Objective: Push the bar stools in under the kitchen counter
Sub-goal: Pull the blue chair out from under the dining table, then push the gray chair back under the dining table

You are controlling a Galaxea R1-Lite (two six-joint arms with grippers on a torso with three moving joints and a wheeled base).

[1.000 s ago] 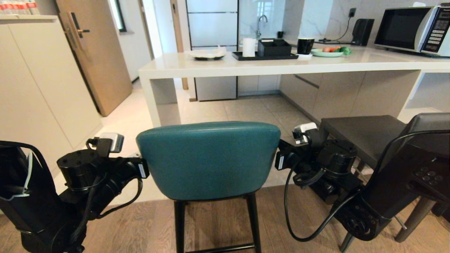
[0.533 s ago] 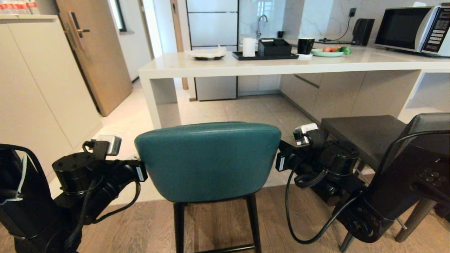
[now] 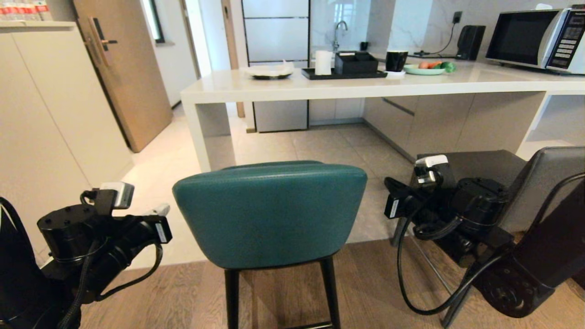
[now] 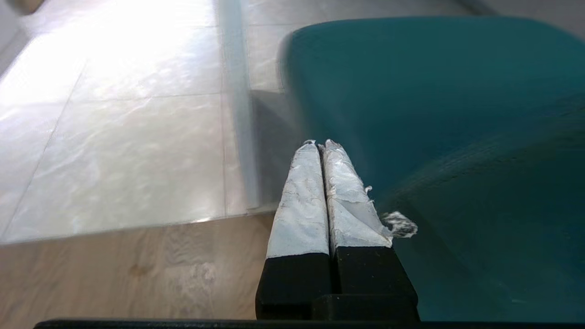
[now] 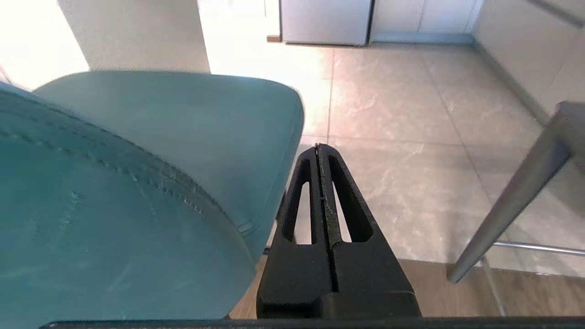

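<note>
Neither stool is under the bench [image 3: 237, 93] yet; my left end effector [image 4: 320, 145] and right end effector [image 5: 318, 148], both pressed together, flank the teal stool [image 3: 269, 212]; the grey stool [image 3: 480, 171] waits.

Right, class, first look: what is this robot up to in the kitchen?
A two-armed robot faces the back of a teal stool, which stands short of the kitchen counter. Its left gripper and right gripper are shut, one at each side of the backrest, apart from it. A dark grey stool waits on the right.

Bright daylight glares off the floor tiles [image 4: 114, 114], the teal stool [image 4: 434, 137] blurred close up.
</note>
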